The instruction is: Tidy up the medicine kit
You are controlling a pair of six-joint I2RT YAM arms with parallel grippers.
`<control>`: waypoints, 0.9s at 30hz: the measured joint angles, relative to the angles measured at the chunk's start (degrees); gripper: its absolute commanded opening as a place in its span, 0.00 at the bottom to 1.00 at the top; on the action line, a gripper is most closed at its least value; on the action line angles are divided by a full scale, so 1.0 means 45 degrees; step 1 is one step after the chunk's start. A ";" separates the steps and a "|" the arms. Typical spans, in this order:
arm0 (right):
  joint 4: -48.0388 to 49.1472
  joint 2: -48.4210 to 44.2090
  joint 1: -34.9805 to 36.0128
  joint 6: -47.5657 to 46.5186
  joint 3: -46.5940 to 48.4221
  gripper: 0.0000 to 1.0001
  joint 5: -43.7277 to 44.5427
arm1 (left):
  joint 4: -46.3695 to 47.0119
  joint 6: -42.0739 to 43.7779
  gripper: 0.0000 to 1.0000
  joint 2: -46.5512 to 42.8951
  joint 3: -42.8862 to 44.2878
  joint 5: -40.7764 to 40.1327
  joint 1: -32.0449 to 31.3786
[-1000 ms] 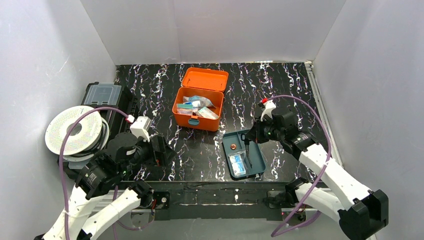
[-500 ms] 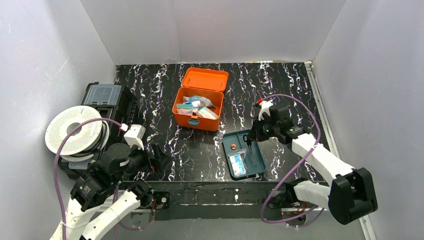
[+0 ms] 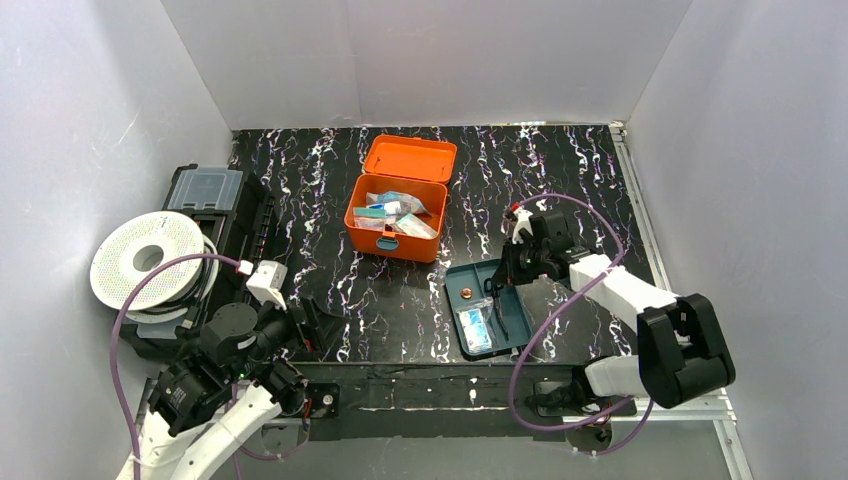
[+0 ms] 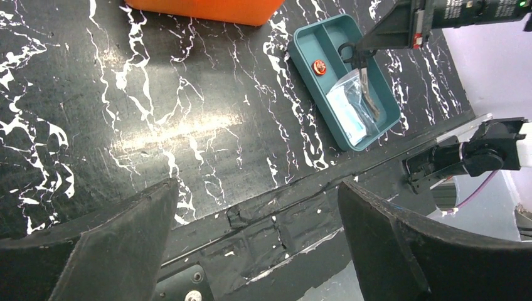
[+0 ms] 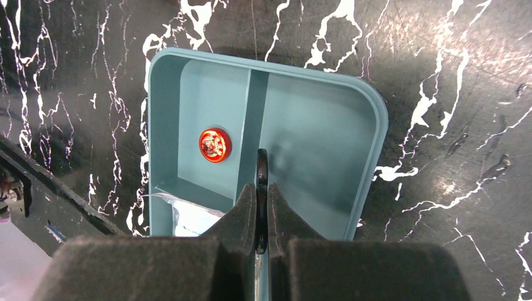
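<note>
Looking down from the top camera, I see the orange medicine kit (image 3: 415,248) at the upper middle of the frame. Its long axis runs left to right with a slight tilt, lid thrown back toward the top, teal latch facing the bottom edge. It hasn't moved. My right gripper (image 3: 500,282) stays pinched on small black-handled scissors (image 4: 365,84) above the teal tray (image 3: 516,318), lower than a second ago. My left gripper (image 4: 256,187), fingers spread wide and holding nothing, has drawn back toward the lower left.

Teal tray (image 5: 326,125) holds a red disc (image 5: 214,145) and clear packet (image 4: 348,116).
</note>
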 measured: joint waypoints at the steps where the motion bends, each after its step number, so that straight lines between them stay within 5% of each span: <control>1: 0.0026 0.0176 -0.0025 0.0040 0.0000 0.02 -0.0050 | 0.0071 0.0000 0.98 -0.0052 -0.0026 0.0000 0.0000; 11: -0.0086 0.1015 -0.0034 0.0248 0.0589 0.38 0.0012 | 0.0250 0.0000 0.98 -0.0109 -0.0055 0.0063 0.0000; 25: -0.1148 -0.0934 -0.0035 0.0484 0.1071 0.63 0.1735 | 0.0255 0.0000 0.98 -0.0134 -0.0094 0.0217 0.0000; 27: -0.1474 -0.1542 -0.0035 0.0475 0.1281 0.75 0.1922 | 0.0256 0.0000 0.98 -0.0138 -0.0094 0.0228 0.0000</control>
